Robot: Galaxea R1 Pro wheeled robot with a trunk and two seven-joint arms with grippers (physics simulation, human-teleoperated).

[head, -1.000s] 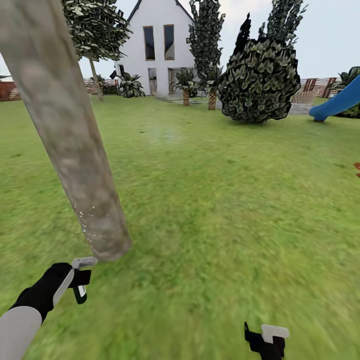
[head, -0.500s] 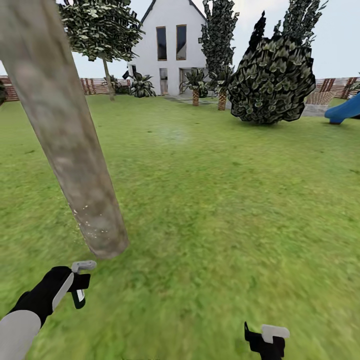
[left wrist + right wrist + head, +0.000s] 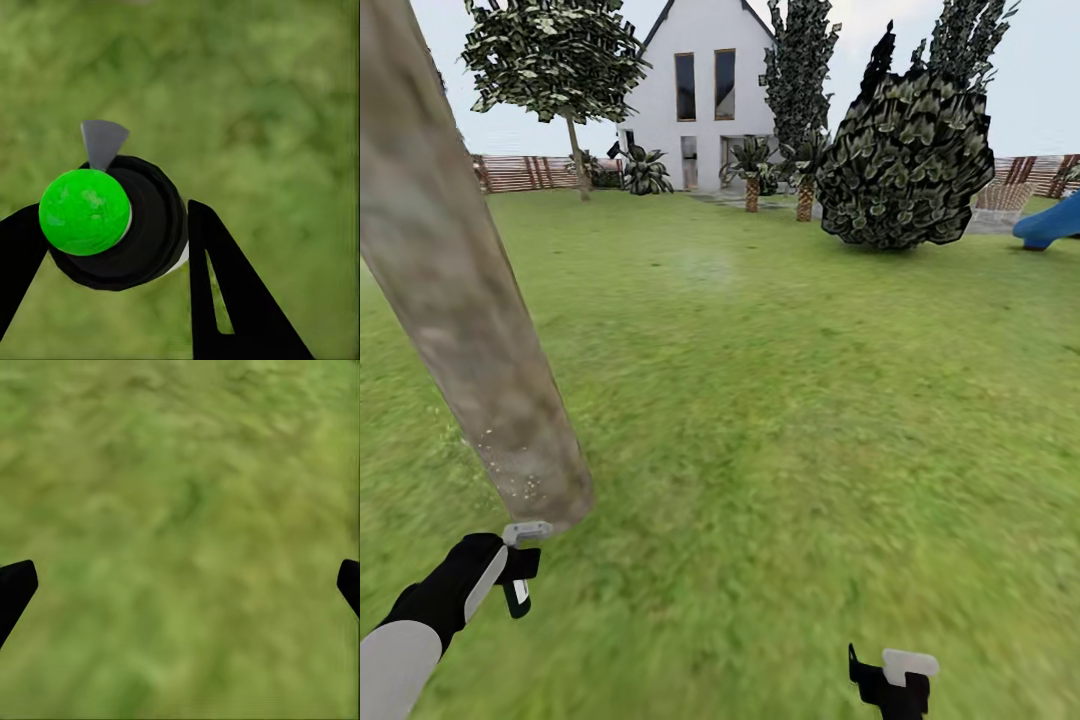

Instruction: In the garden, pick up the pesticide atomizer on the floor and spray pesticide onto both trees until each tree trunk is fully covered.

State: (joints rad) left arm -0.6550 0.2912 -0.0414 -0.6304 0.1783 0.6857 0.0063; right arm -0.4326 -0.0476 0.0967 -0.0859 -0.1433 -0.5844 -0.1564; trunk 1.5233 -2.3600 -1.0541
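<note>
My left gripper point(image 3: 512, 566) is shut on the pesticide atomizer point(image 3: 526, 530), whose grey nozzle points toward the base of the near tree trunk point(image 3: 465, 300). In the left wrist view the atomizer point(image 3: 146, 229) shows a black body, a green round cap and a grey spout, held between the black fingers point(image 3: 225, 292) of the left gripper point(image 3: 112, 232). The mottled trunk leans across the left of the head view, with pale specks low down. A second tree point(image 3: 555, 55) stands far back by the fence. Over bare grass, my right gripper point(image 3: 890, 682) point(image 3: 180, 585) is open.
Grass floor point(image 3: 790, 400) stretches ahead. A big dark shrub point(image 3: 905, 160), narrow conifers point(image 3: 797, 70), short palms point(image 3: 752, 165) and a white house point(image 3: 705, 90) stand at the back. A slatted fence point(image 3: 525, 172) bounds the lawn; a blue slide point(image 3: 1050, 222) is far right.
The head view has shifted only a little, so the near trunk sits further left and lower and more fence shows. Both arms keep their places in the picture.
</note>
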